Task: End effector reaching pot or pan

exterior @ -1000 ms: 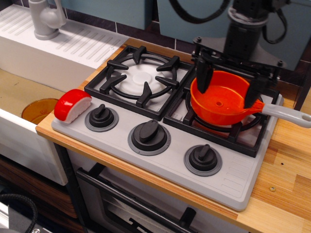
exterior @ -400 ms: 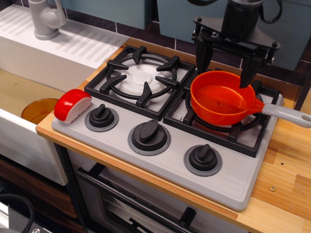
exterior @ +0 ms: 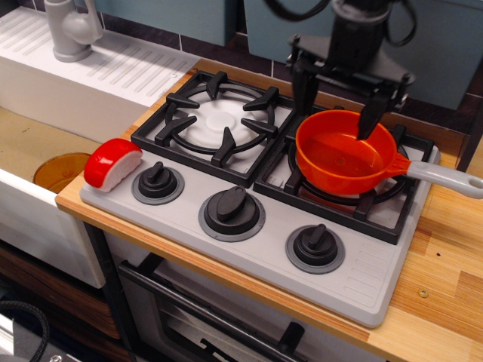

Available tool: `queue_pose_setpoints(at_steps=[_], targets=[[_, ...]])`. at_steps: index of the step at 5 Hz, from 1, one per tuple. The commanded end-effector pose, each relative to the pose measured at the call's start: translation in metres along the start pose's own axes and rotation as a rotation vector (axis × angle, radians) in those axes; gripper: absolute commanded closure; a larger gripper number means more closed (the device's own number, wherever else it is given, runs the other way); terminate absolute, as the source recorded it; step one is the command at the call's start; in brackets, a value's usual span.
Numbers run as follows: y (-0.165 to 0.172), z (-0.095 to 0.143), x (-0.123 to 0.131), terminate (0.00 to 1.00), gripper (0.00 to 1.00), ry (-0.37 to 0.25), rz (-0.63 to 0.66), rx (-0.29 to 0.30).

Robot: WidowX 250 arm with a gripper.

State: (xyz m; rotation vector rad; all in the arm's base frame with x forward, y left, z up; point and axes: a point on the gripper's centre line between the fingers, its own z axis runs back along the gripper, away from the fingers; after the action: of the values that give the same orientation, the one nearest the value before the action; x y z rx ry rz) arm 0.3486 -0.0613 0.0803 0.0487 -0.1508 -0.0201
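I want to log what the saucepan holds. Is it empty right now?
Empty: the orange saucepan sits upright on the right burner, and its bare inside bottom shows.

A toy kitchen fills the view. A light wooden surface (exterior: pixel 445 286) carries a grey two-burner stove top (exterior: pixel 249 249) with black grates and three black knobs along its front. Below it sits a dark oven door (exterior: pixel 196 320). To the left lies a white sink (exterior: pixel 45 151) with a ribbed drainboard and a grey faucet (exterior: pixel 72 30). Behind runs a dark tiled wall with pale blue panels (exterior: pixel 219 19)
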Motion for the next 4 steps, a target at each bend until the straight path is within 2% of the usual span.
queue_pose_setpoints(at_steps=[1, 2, 4], targets=[[0.002, -0.01, -0.009, 0.0, 0.0, -0.071, 0.018, -0.018], [-0.005, -0.025, -0.017, 0.0, 0.0, -0.07, 0.044, -0.045], [-0.005, -0.025, -0.017, 0.0, 0.0, -0.07, 0.044, -0.045]])
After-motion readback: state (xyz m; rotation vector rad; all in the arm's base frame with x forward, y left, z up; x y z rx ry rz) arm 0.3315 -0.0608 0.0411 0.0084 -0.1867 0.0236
